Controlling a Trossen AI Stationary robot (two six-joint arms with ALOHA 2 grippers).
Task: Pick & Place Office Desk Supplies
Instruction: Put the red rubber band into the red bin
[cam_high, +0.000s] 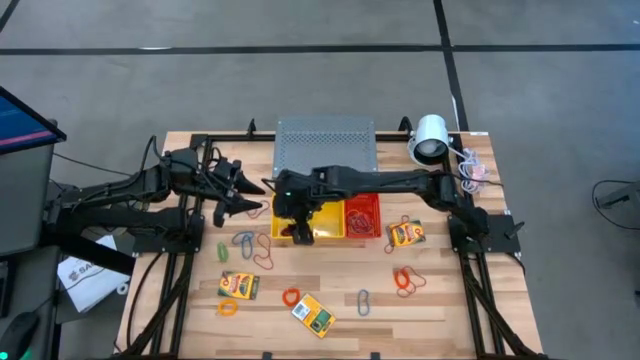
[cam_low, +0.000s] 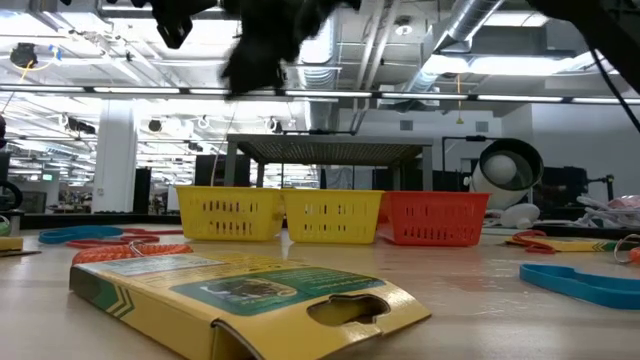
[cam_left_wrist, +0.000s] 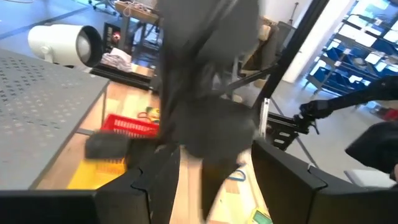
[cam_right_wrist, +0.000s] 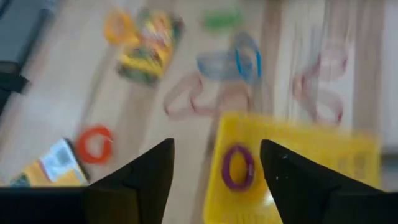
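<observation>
Closest lies a card box (cam_low: 240, 295). Right gripper (cam_right_wrist: 214, 171), fingers wide, hangs over the yellow basket (cam_right_wrist: 298, 149) with a purple band (cam_right_wrist: 236, 168). Left gripper (cam_left_wrist: 211, 180) waits open, left.

A pale wooden slatted table (cam_high: 440, 300) carries everything. Along its far side sits a big grey perforated metal box (cam_high: 325, 146), with a white cylindrical lamp-like object (cam_high: 430, 139) beside it. In front of the box stand yellow plastic mesh baskets (cam_high: 320, 228) and 1 red plastic mesh basket (cam_high: 362, 216). Directly on the boards lie 3 yellow-and-green card boxes (cam_high: 238, 286) (cam_high: 312, 315) (cam_high: 405, 235), thin orange, red and green band loops (cam_high: 290, 297), and blue rubber band loops.
</observation>
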